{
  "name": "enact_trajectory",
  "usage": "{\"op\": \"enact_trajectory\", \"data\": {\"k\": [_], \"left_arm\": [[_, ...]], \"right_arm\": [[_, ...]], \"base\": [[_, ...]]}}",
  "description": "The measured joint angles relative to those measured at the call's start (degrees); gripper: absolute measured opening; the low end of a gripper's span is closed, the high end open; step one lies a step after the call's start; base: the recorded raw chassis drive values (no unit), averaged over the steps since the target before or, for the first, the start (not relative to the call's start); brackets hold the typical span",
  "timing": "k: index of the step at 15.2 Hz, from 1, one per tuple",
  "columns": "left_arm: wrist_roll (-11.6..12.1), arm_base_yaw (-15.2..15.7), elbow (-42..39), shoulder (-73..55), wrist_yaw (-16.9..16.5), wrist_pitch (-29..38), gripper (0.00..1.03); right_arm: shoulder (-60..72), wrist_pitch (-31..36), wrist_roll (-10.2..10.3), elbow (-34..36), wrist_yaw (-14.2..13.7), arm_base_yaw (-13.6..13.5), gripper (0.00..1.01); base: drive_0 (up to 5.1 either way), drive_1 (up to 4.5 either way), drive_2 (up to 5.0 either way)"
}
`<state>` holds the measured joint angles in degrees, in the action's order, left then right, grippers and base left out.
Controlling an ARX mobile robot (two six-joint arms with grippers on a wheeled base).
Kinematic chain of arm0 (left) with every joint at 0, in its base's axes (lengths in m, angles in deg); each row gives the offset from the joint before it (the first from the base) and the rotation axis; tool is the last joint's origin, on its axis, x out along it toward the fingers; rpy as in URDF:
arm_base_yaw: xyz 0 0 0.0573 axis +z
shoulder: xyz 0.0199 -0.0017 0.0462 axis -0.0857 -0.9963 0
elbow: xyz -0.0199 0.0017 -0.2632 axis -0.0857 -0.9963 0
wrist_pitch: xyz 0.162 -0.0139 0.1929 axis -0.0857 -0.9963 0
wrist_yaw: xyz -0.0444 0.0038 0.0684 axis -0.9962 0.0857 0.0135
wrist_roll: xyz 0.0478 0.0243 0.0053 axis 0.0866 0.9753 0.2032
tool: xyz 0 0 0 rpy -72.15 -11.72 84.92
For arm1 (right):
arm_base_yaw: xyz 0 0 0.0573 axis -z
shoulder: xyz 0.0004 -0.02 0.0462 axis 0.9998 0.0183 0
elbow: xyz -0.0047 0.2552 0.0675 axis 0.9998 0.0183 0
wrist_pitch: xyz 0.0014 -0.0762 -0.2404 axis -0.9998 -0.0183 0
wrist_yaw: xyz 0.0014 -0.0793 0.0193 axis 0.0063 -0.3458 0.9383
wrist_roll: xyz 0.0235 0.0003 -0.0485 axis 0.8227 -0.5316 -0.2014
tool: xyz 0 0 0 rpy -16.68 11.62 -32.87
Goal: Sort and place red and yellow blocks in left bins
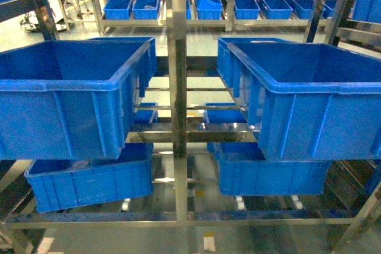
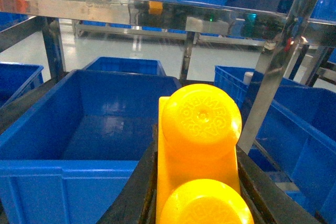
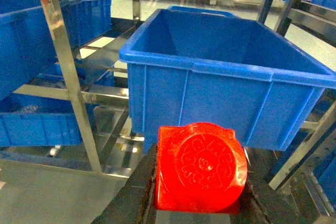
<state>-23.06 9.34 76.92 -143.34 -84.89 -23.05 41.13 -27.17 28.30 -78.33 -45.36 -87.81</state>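
In the left wrist view, my left gripper (image 2: 195, 184) is shut on a yellow block (image 2: 199, 129) with two round studs, gripped between the black fingers (image 2: 134, 195). It is held just short of the near rim of an empty blue bin (image 2: 68, 163). In the right wrist view, my right gripper (image 3: 199, 195) is shut on a red block (image 3: 202, 166) with one round stud. It hangs in front of and below a large empty blue bin (image 3: 210, 98). The head view shows an upper left bin (image 1: 59, 117) and a lower left bin (image 1: 89, 185), but neither gripper.
A steel rack post (image 1: 177, 87) splits the head view, with blue bins on two levels on its right side (image 1: 309, 123) as well. A steel upright (image 3: 65, 77) stands left of the right gripper. A slanted post (image 2: 268, 77) rises right of the yellow block. More blue bins line the far shelves (image 1: 208, 7).
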Motion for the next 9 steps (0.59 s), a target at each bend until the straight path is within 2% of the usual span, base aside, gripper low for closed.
{"op": "enact_trajectory", "data": {"k": [1, 9], "left_arm": [[0.0, 0.0, 0.0, -0.1, 0.0, 0.0, 0.27], [0.0, 0.0, 0.0, -0.1, 0.0, 0.0, 0.27]], "right_arm": [[0.1, 0.3, 0.0, 0.0, 0.0, 0.0, 0.28], [0.2, 0.3, 0.0, 0.0, 0.0, 0.0, 0.28]], "base": [[-5.0, 2.44, 2.4], [0.1, 4.31, -4.0]]}}
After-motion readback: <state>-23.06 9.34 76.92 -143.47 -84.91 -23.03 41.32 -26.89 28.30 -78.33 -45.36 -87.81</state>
